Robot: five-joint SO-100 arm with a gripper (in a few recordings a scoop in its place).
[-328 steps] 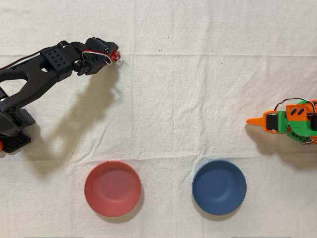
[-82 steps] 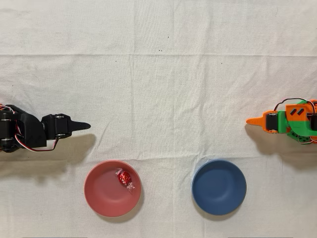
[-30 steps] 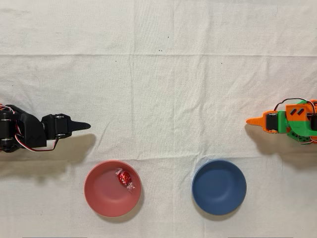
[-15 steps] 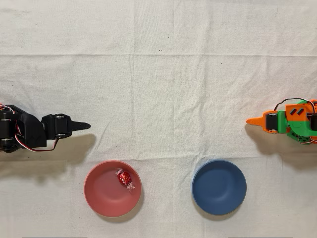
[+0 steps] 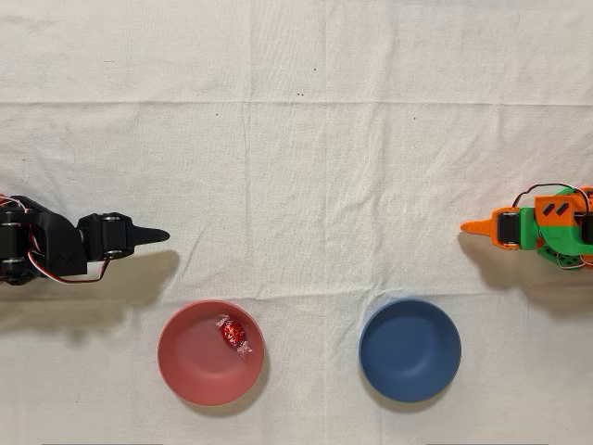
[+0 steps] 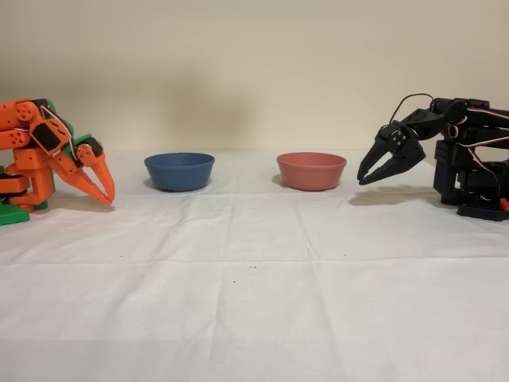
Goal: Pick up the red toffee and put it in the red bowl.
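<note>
The red toffee (image 5: 232, 332) lies inside the red bowl (image 5: 190, 366), in its upper right part in the overhead view, its clear wrapper ends spread out. In the fixed view the red bowl (image 6: 311, 171) stands at centre right and its wall hides the candy. My black gripper (image 5: 159, 235) is pulled back at the left edge, above and to the left of the bowl, shut and holding nothing. In the fixed view the gripper (image 6: 363, 180) hangs just right of the bowl, pointing down, clear of the rim.
A dark blue bowl (image 5: 410, 349) sits to the right of the red one in the overhead view, and left of it as the blue bowl (image 6: 179, 171) in the fixed view. The idle orange arm (image 5: 533, 227) rests folded at the right edge. A white cloth covers the table.
Long ago my gripper held the toffee at the upper left. Over the last few seconds nothing has moved: the toffee lies in the bowl and the arm stays retracted.
</note>
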